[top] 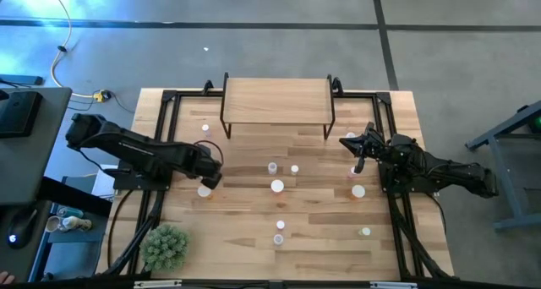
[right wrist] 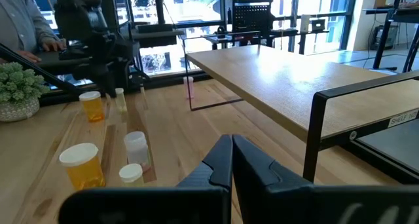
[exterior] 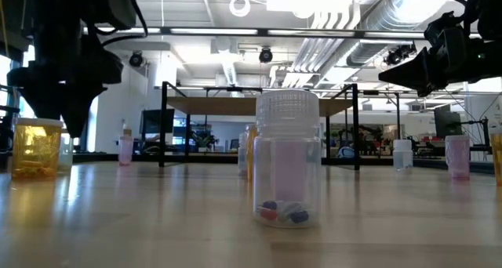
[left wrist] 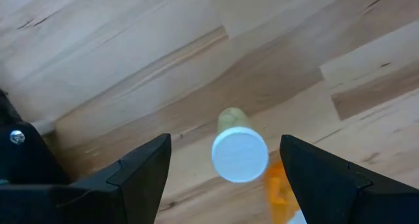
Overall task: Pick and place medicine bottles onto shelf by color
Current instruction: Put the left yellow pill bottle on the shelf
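Hovering over the left side of the tabletop, the left hand has its two fingers spread wide with nothing between them yet, and in the left wrist view a bottle with a white cap and yellow-green body stands directly below, centred in the gap. That bottle is upright, so its long axis points up towards the hand and the cap faces the wrist camera almost square on; an orange bottle stands just beside it, close to one finger. In the high view the same white cap lies at the tip of the left hand, well in front of the left front leg of the shelf, whose wood top carries no bottles at this moment. The right hand waits above the right side of the tabletop with its fingers pressed together and holding nothing, well apart from this bottle, so the left arm is clearly the nearer one. The coming move appears to be a straight descent along the bottle's axis, then closing on the body below the cap. The orange neighbour may be nudged by the finger on that side.
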Action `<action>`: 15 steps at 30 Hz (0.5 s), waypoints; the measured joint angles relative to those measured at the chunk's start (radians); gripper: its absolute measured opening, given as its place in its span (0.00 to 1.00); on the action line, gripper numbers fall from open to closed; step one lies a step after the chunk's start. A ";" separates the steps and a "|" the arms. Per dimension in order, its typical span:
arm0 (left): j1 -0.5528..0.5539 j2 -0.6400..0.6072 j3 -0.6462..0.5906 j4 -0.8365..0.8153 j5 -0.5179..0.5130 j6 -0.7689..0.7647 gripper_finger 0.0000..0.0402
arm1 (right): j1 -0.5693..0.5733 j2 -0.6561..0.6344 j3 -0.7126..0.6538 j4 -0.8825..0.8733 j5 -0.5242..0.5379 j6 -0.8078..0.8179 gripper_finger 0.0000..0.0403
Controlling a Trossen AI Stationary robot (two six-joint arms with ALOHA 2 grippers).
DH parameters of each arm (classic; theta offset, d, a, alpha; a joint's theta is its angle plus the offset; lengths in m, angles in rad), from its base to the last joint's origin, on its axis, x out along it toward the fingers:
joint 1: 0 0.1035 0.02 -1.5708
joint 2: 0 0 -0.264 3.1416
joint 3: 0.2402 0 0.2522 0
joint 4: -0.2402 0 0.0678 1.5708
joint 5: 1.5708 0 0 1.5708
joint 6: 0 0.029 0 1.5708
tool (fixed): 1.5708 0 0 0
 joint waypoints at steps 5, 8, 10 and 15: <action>0.000 0.028 0.000 0.038 0.000 0.003 0.64 | 0.000 0.000 0.000 0.000 0.000 0.000 0.01; 0.000 0.031 0.000 0.042 0.003 0.013 0.60 | 0.000 0.000 0.000 0.000 0.000 0.000 0.01; 0.000 0.036 0.000 0.042 0.011 0.015 0.57 | 0.000 0.000 0.000 0.000 0.000 0.000 0.01; 0.000 0.036 0.000 0.042 0.016 0.016 0.48 | 0.000 0.000 0.000 0.000 0.000 0.000 0.01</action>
